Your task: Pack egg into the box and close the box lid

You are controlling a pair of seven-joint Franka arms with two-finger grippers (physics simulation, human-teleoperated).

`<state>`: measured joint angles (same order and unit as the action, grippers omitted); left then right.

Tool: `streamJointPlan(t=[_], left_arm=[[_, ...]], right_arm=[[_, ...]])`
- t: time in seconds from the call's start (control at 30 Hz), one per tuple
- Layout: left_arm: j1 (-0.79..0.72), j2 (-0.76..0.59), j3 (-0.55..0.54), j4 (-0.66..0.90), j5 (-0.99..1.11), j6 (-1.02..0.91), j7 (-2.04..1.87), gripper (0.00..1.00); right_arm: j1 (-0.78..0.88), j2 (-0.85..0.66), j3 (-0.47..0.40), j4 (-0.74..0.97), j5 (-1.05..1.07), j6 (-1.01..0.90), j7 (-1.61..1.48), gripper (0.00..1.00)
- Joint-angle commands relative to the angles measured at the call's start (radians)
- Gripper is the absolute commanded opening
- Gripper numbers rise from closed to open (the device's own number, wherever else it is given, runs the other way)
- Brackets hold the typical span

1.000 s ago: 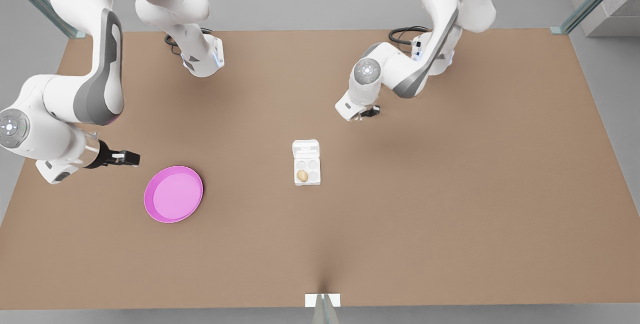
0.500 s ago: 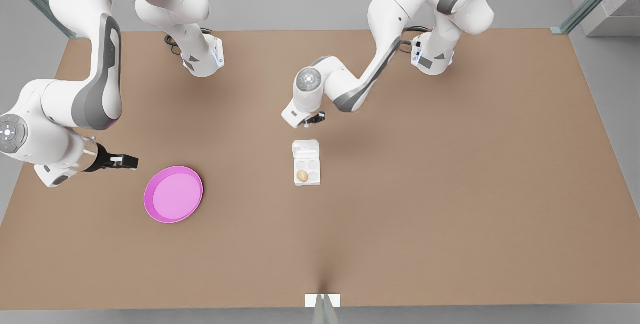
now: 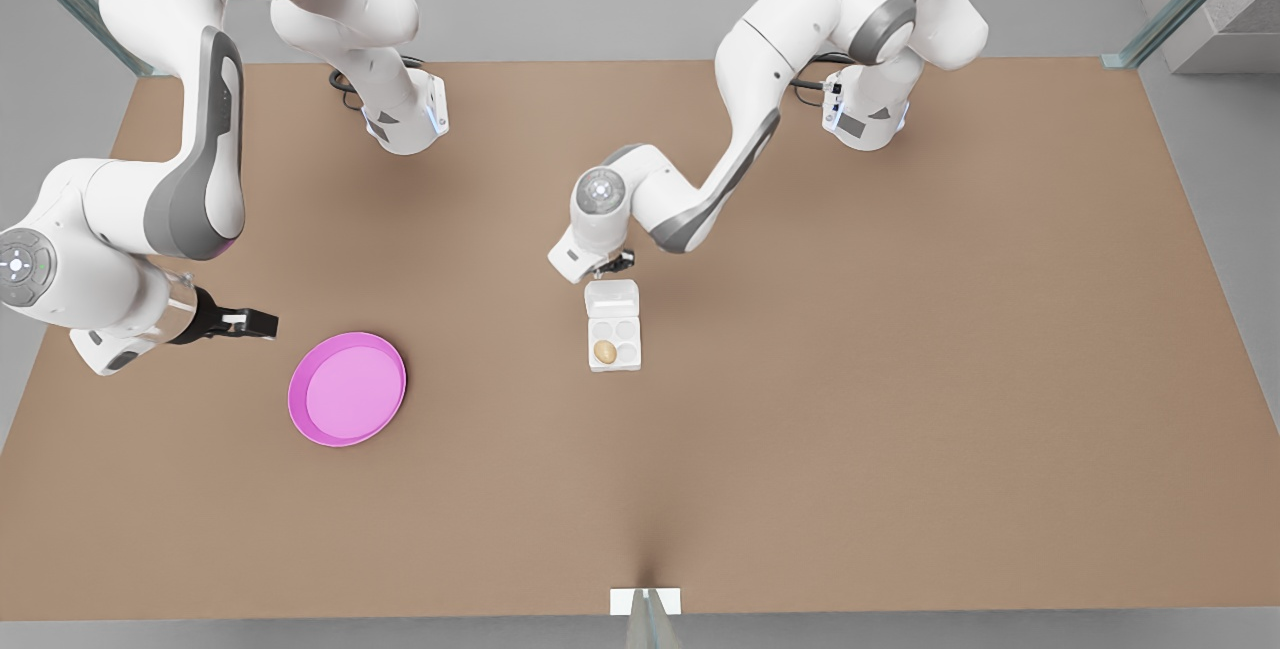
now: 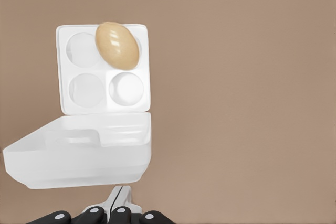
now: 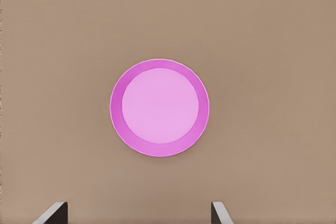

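Already the egg (image 3: 604, 351) sits in a cup of the box (image 3: 614, 342), so closing the box lid (image 3: 611, 299) is what remains.

Far over on the front view's left, the right gripper (image 3: 256, 322) waits near the pink plate (image 3: 347, 388) with its fingers (image 5: 52, 213) spread wide and holding nothing.

Mid-table, the left gripper (image 3: 612, 263) hangs just behind the opened lid's far edge. Its fingers (image 4: 122, 199) look pinched close together on nothing. To do this step well, it should probably catch that far edge low and swing the flap over along the hinge's arc, gently, so the light carton does not slide and the egg keeps its seat.

From above, the lid reads as a flat square; the left wrist view shows it tilted up, and shows the three other cups unfilled.
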<state>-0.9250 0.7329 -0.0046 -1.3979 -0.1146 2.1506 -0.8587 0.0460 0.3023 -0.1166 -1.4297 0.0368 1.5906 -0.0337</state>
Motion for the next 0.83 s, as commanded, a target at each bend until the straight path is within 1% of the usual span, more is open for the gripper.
streamJointPlan(t=[0.0, 0.17, 0.3, 0.33, 0.37, 0.4, 0.43, 0.47, 0.53, 0.57, 0.6, 0.63, 0.67, 0.7, 0.8], left_arm=[[0.000, 0.008, 0.000, 0.013, 0.003, 0.000, 0.001, 0.21], [0.011, 0.074, 0.020, 0.106, 0.007, -0.002, 0.027, 0.21], [0.011, 0.164, 0.023, 0.255, 0.007, -0.041, 0.024, 0.21], [0.011, 0.164, 0.049, 0.296, 0.004, -0.101, 0.026, 0.21], [0.057, 0.137, 0.068, 0.394, 0.003, -0.293, 0.041, 0.21], [0.143, 0.050, 0.067, 0.461, 0.001, -0.469, 0.113, 1.00], [0.247, -0.013, 0.069, 0.455, 0.001, -0.566, 0.174, 1.00], [0.394, -0.069, 0.069, 0.455, -0.005, -0.692, 0.375, 1.00], [0.636, -0.118, 0.074, 0.453, 0.006, -0.814, 0.699, 1.00], [0.663, -0.171, 0.138, 0.430, 0.007, -0.836, 0.760, 1.00], [0.721, -0.389, 0.085, 0.137, 0.058, -0.701, 0.762, 1.00], [0.804, -0.503, -0.027, 0.028, 0.147, -0.678, 0.761, 1.00], [0.819, -0.576, -0.037, -0.004, 0.150, -0.703, 0.760, 1.00], [0.821, -0.596, -0.037, -0.010, 0.150, -0.723, 0.760, 1.00], [0.821, -0.595, -0.037, -0.013, 0.150, -0.730, 0.762, 1.00]], right_arm=[[0.000, 0.001, 0.000, 0.000, 0.000, 0.000, 0.000, 1.00], [0.000, 0.001, 0.000, 0.000, 0.005, -0.003, 0.002, 1.00], [0.000, 0.001, 0.000, 0.000, 0.003, -0.001, 0.000, 1.00], [0.000, 0.001, 0.000, 0.000, 0.003, -0.001, 0.000, 1.00], [-0.001, 0.001, 0.000, 0.000, 0.003, -0.001, 0.000, 1.00], [-0.001, 0.001, 0.000, 0.000, 0.003, -0.001, 0.000, 1.00], [-0.001, 0.001, 0.000, 0.000, 0.003, -0.001, 0.000, 1.00], [-0.001, 0.001, 0.000, 0.006, 0.005, -0.001, 0.002, 1.00], [-0.001, 0.001, 0.000, 0.006, 0.006, -0.001, 0.002, 1.00], [-0.001, 0.003, 0.000, 0.006, 0.006, -0.001, 0.002, 1.00], [-0.001, 0.003, 0.000, 0.006, 0.006, 0.000, 0.000, 1.00], [-0.001, 0.003, 0.000, 0.006, 0.005, 0.000, 0.000, 1.00], [-0.001, 0.003, 0.000, 0.006, 0.005, 0.000, 0.000, 1.00], [-0.001, 0.003, 0.000, 0.006, 0.005, 0.002, 0.000, 1.00], [-0.005, 0.008, 0.000, 0.008, 0.005, 0.003, 0.002, 1.00]])
